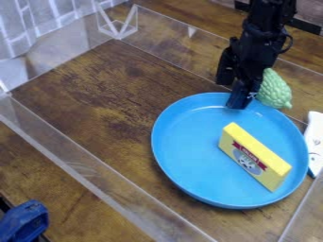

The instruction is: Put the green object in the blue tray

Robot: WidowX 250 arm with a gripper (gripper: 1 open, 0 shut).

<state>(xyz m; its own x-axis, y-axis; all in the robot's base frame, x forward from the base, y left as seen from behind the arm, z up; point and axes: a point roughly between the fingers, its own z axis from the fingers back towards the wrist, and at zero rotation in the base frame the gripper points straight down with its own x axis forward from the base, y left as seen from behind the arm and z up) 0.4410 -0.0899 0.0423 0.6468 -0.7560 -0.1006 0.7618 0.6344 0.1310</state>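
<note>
The black pincer [244, 93] is at the far edge of the blue tray [183, 151], and whether it is open or closed cannot be told. The green object [274, 90] is beside the pincer, at the far right edge of the tray; if they touch is not clear. In the tray lies a yellow box [255, 157]. The tray rests on the brown desk [94, 90].

Yellow box [255, 156] blocks tray's [190, 142] right half; left half open.
</note>
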